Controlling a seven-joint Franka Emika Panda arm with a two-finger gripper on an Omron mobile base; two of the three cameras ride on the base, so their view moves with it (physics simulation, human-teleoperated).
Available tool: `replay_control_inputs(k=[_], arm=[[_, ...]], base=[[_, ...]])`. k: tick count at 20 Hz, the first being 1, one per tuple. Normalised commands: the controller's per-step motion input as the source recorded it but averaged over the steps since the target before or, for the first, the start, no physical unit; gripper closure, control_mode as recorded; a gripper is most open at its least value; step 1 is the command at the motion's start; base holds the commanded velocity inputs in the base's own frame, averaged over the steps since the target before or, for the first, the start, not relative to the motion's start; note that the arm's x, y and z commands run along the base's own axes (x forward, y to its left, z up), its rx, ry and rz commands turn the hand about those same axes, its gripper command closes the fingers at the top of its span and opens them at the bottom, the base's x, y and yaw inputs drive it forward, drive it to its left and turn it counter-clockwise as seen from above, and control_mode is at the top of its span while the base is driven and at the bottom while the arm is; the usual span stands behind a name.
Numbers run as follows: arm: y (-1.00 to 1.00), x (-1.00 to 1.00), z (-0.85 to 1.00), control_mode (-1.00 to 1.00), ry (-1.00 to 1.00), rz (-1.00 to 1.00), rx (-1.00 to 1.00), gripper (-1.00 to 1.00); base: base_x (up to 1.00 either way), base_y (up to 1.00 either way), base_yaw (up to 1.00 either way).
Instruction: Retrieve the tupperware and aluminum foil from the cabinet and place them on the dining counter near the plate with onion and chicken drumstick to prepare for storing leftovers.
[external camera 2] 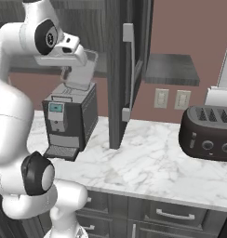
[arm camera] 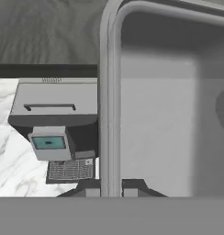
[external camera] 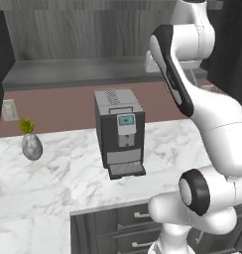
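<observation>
- Pinching the tupperware (external camera 2: 82,72) by its wall, gripper (arm camera: 109,190) pressed together on the rim, one fingertip either side of it in the hand view.
- Held up in the air above the coffee machine (external camera 2: 69,122), apart from its top, tilted, pale and translucent.
- Seen large in the hand view (arm camera: 169,114), open side toward the camera, inside bare.
- Below and to the left there, coffee machine (arm camera: 54,124) with a small blue screen and a drip grille, standing on the white marble counter (arm camera: 13,160).
- Behind, open cabinet (external camera: 68,69) with grey wood-grain back and a grey shelf; dark door (external camera 2: 127,69) standing open to the right of the tupperware.
- Far left on the counter, a small grey vase (external camera: 31,145) with a yellow-green sprig.
- Far right, a dark toaster (external camera 2: 207,132) near the wall sockets (external camera 2: 172,99).
</observation>
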Motion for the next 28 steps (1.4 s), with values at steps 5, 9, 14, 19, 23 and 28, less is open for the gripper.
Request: replay_control_inputs(k=[5,9,14,19,23,28], arm=[[0.17,-1.00,-0.53,-1.00,0.00,0.00,-0.09,1.00],[0.00,-0.78,-0.83,-1.00,0.01,0.00,-0.09,1.00],[-0.02,-0.35,-0.52,-1.00,0.02,0.00,-0.02,1.00],[0.00,-0.21,-0.08,-1.00,0.10,0.05,0.00,1.00],[0.00,0.00,0.00,-1.00,0.06,0.10,0.00,1.00],[0.00,-0.04,0.00,1.00,0.01,0.04,0.00,1.00]], base=[[0.00,0.00,0.00],[0.00,0.00,0.00],[0.00,0.00,0.00],[0.00,0.00,0.00],[0.00,0.00,0.00],[-0.42,0.00,0.02]])
